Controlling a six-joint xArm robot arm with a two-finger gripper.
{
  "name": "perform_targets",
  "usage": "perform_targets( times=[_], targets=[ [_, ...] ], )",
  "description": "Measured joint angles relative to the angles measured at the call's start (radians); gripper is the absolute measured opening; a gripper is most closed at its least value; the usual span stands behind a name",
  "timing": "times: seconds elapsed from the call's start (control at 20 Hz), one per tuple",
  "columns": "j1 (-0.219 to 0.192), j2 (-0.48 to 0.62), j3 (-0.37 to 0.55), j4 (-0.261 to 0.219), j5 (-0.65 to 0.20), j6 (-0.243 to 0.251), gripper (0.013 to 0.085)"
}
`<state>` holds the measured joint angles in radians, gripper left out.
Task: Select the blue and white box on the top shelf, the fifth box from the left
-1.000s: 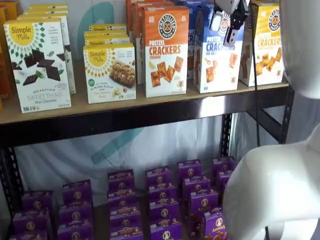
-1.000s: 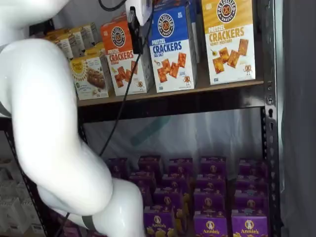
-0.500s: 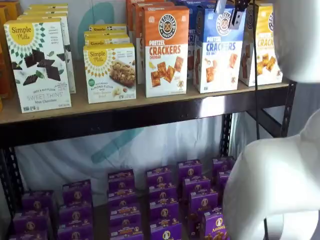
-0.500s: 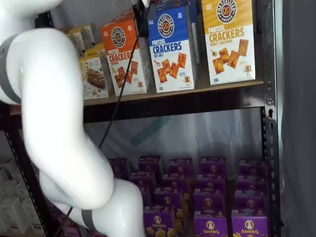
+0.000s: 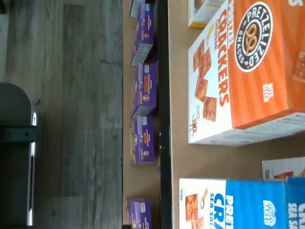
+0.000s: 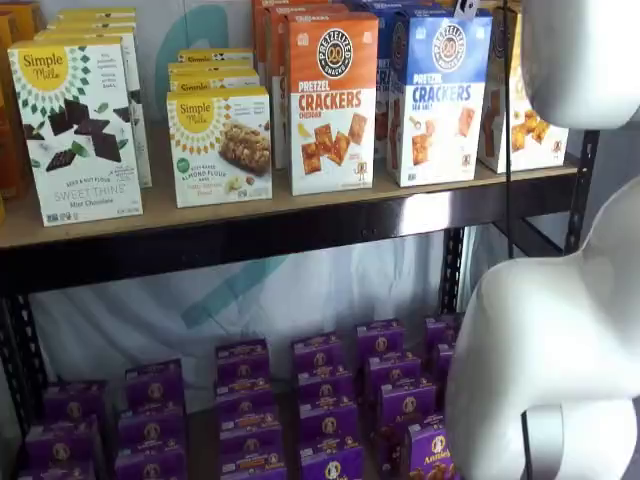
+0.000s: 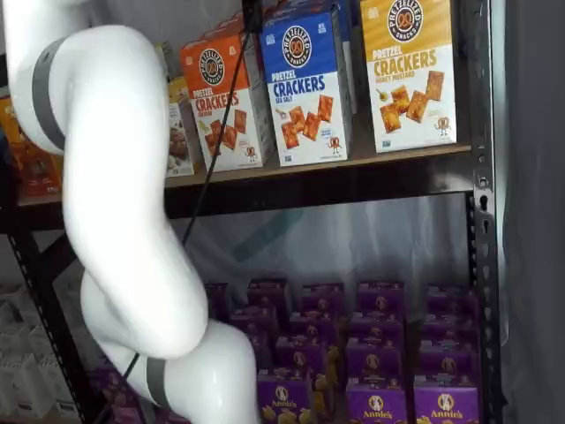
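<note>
Shelf views both had the white arm (image 7: 124,221) nearest the camera. Behind it, the blue and white box (image 6: 438,98) stood upright at the top shelf (image 6: 300,225) front edge, between the orange box (image 6: 331,102) and yellow box (image 7: 409,71). Gripper fingertip (image 7: 252,13) barely visible; finger state undeterminable.

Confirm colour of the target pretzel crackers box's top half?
Blue, on the blue and white box; clearest in a shelf view.

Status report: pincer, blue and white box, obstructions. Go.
Pincer barely in frame, state unclear. Blue and white box upright on top shelf, untouched. Orange box close beside it; front clear.
</note>
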<state>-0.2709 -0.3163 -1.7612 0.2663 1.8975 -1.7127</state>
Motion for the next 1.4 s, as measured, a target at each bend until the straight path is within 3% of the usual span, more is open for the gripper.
perform_targets(
  times=[0.15, 0.4, 0.7, 1.0, 1.4],
  targets=[
    [-0.001, 0.004, 0.004, 0.014, -0.013, 0.005, 0.085],
    [-0.027, 0.004, 0.032, 0.084, -0.046, 0.009, 0.085],
    [-0.05, -0.002, 0.092, 0.137, -0.139, -0.007, 0.085],
    [-0.046, 0.009, 0.126, 0.123, -0.229, -0.029, 0.085],
    [-0.05, 0.037, 0.141, 0.107, -0.288, -0.056, 0.085]
  ],
)
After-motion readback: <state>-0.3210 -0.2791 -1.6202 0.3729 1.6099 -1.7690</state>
